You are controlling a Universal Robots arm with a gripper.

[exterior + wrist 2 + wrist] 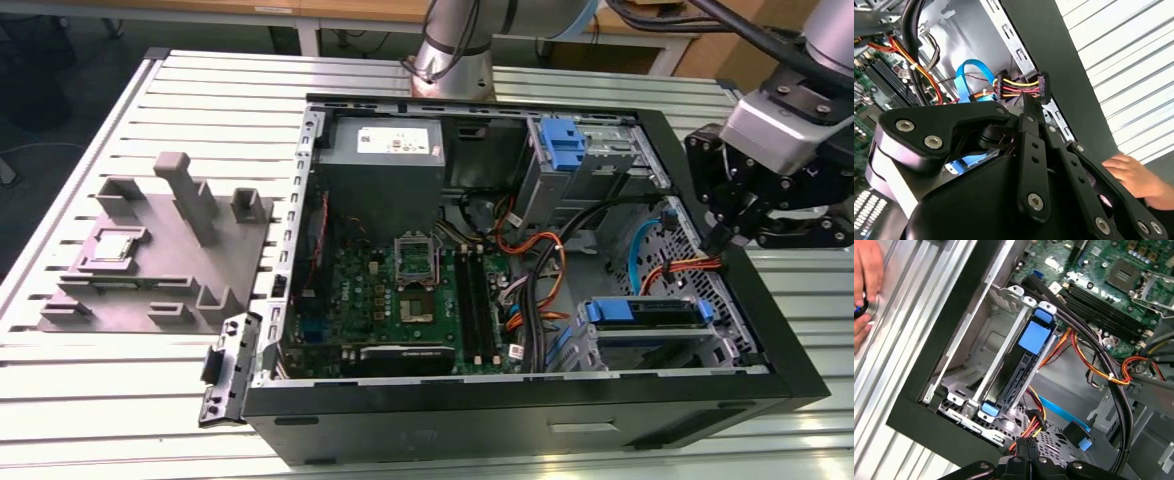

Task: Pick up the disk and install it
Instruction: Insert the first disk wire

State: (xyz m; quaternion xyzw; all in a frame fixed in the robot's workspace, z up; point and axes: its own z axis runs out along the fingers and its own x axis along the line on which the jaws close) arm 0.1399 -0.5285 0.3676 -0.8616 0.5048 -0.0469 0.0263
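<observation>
The disk (pixel 646 314), in its blue carrier frame, sits inside the metal drive cage at the front right corner of the open computer case (pixel 534 400). In the first wrist view the disk (pixel 1023 365) stands on edge between the cage rails. My gripper (pixel 722 238) hangs over the case's right wall, above and behind that cage. Its fingers (pixel 1027 107) are together, tips right against the plug of a yellow, red and black wire bundle (pixel 1019 87). I cannot tell whether the plug is clamped. In the first wrist view the gripper (pixel 1025 452) meets those wires.
A person's hand (pixel 865 280) rests on the slatted table beside the case, also visible as a hand (pixel 1131 175) in the second wrist view. A grey fixture block (pixel 154 250) lies at the exterior view's left. Cables (pixel 534 290) cross the motherboard (pixel 400 290).
</observation>
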